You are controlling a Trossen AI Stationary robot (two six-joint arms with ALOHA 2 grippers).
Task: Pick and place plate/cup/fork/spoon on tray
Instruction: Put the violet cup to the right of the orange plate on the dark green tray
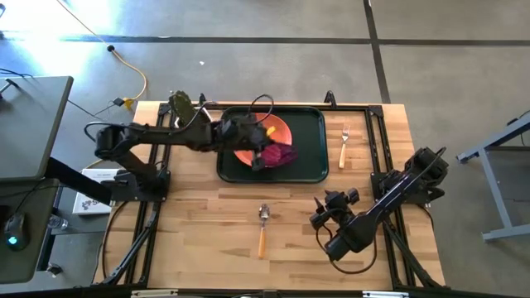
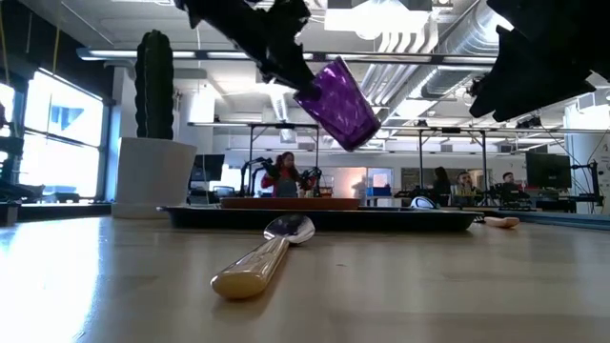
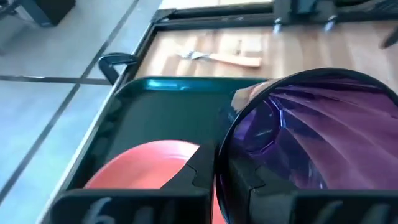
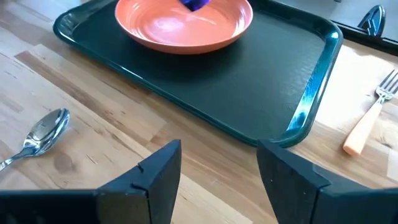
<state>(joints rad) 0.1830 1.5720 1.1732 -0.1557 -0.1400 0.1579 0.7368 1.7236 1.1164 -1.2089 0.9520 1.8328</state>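
Observation:
The dark green tray (image 1: 310, 136) lies at the table's far middle, with the orange plate (image 1: 273, 132) resting flat in its left part. My left gripper (image 1: 260, 157) is shut on the purple cup (image 1: 281, 155) above the tray, at the plate's near edge. The cup hangs tilted in the low view (image 2: 338, 103). The fork (image 1: 343, 146) lies on the wood right of the tray. The spoon (image 1: 263, 227) lies on the wood near the front, bowl toward the tray. My right gripper (image 1: 325, 217) is open and empty, right of the spoon. My left gripper holds the cup by its rim wall (image 3: 219, 155), which passes between the two fingers: one finger (image 3: 264, 186) is inside the cup and the other (image 3: 186, 177) is outside. The cup is lifted clear of the tray and tilted, its base (image 2: 357, 133) lower than its mouth.
A white pot with a green cactus (image 2: 152, 143) stands at the table's far left corner, beside the tray. Black frame rails (image 1: 377, 141) run along the table's sides. Bare wood lies between the tray and the spoon. People show in the room behind.

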